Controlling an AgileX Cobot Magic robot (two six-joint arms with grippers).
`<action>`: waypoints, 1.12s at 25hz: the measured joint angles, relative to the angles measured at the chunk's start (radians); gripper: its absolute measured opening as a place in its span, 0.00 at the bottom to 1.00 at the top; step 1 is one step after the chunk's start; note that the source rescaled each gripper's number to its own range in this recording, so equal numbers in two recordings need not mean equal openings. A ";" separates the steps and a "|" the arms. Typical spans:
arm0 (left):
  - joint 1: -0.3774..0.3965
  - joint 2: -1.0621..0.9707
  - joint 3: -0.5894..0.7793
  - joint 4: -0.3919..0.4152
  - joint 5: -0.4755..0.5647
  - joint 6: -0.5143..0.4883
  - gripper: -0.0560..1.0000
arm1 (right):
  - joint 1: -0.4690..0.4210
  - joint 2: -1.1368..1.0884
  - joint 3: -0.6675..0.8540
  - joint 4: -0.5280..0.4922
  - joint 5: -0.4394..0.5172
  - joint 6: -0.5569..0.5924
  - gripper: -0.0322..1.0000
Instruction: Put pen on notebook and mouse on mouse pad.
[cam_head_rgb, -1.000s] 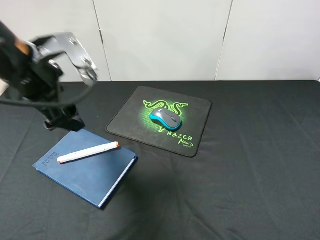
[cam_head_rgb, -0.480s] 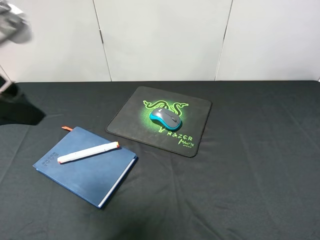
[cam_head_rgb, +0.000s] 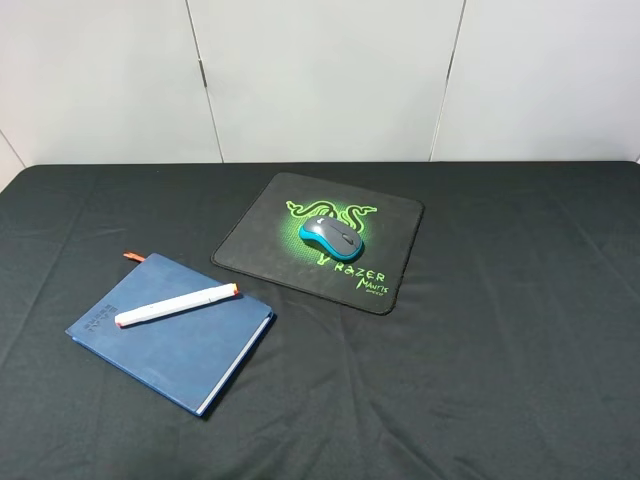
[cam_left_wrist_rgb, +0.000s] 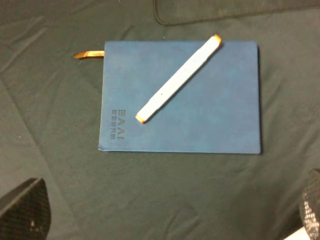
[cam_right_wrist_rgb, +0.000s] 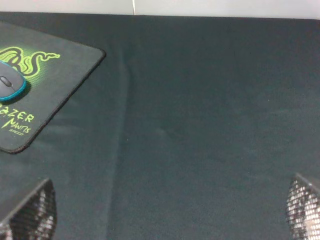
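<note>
Job apparently done: the pen (cam_head_rgb: 176, 304) lies diagonally across the notebook (cam_head_rgb: 170, 345) at lower left, the mouse (cam_head_rgb: 331, 237) sits mid-frame on the mouse pad (cam_head_rgb: 390, 225); both claws stand apart, empty.

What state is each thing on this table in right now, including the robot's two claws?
pen: lying flat across the notebook
notebook: closed, on the cloth
mouse: sitting on the mouse pad
mouse pad: flat on the cloth
left gripper: open, empty
right gripper: open, empty

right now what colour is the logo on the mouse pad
Bright green on the black mouse pad, clearest in the exterior high view.
</note>
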 joint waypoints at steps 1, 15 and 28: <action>0.000 -0.023 0.000 -0.003 0.006 -0.015 1.00 | 0.000 0.000 0.000 0.000 0.000 0.000 1.00; 0.000 -0.211 0.038 0.051 0.019 -0.064 1.00 | 0.000 0.000 0.000 0.000 0.000 0.000 1.00; 0.228 -0.519 0.386 0.033 -0.102 -0.057 1.00 | 0.000 0.000 0.000 0.000 0.000 0.000 1.00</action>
